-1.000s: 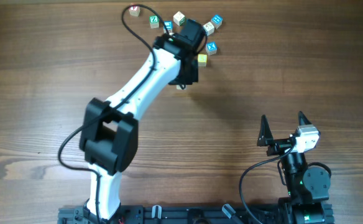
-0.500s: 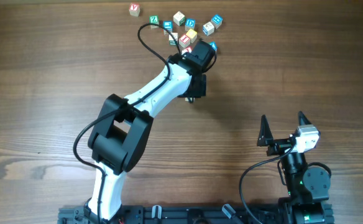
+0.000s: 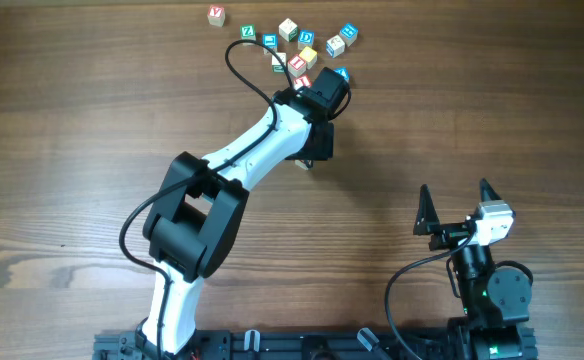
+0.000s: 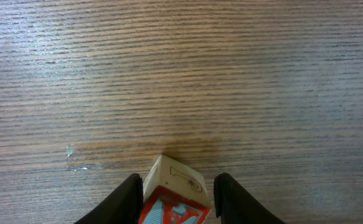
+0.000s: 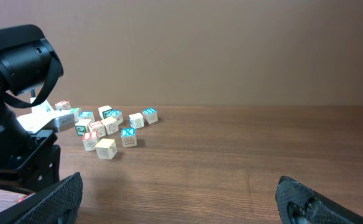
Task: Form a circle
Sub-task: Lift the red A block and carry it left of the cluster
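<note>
Left gripper [image 4: 176, 183] jaws stand narrowly parted around a red-lettered cube [image 4: 172, 202] on the near side of the circle [image 3: 297, 63], near the middle of the table [image 3: 72, 150]; right gripper [image 3: 455, 190] is wide, empty and well apart; the cubes are judged light, stiff and apt to skid, so pinch two opposite flat faces.

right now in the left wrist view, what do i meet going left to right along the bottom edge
left end effector's fingertip → red-lettered wooden cube → its other fingertip
</note>
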